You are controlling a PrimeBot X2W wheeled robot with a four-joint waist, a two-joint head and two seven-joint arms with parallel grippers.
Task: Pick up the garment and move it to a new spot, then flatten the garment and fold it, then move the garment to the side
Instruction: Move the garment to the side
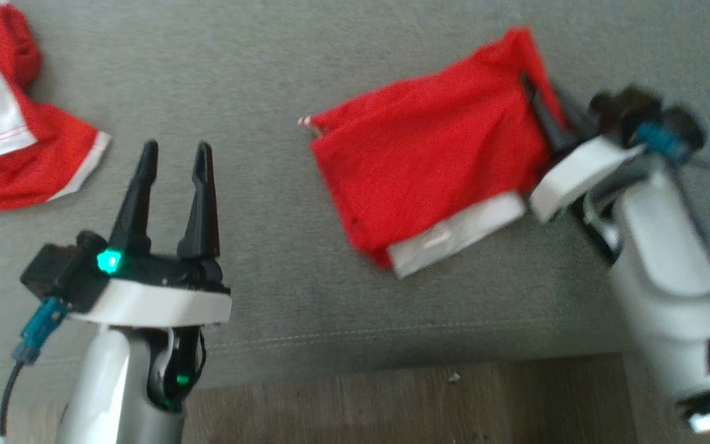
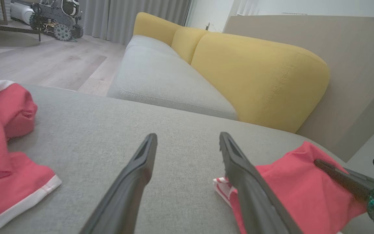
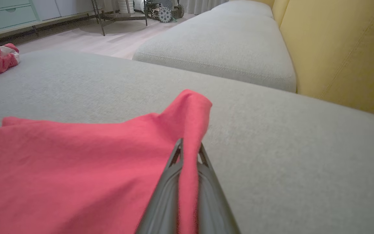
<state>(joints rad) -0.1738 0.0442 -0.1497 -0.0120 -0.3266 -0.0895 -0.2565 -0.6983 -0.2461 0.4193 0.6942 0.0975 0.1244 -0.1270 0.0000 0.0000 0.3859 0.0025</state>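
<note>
The garment (image 1: 429,166) is red with a white band, folded into a rough rectangle on the grey sofa seat (image 1: 281,80). My right gripper (image 1: 530,92) is shut on the garment's far right edge, and the pinched corner stands raised. In the right wrist view the red cloth (image 3: 76,169) runs between the closed fingers (image 3: 174,159) of the right gripper (image 3: 189,148). My left gripper (image 1: 176,151) hangs open over bare seat, well left of the garment, holding nothing. The left wrist view has the left gripper (image 2: 187,138) with spread fingers and the garment (image 2: 291,188) at lower right.
A second red and white garment (image 1: 4,123) lies crumpled at the seat's far left. The seat's front edge (image 1: 392,364) drops to wooden floor (image 1: 392,401). Yellow back cushions (image 2: 255,74) and another grey seat lie beyond. A wheeled robot (image 2: 57,16) stands far off on the floor.
</note>
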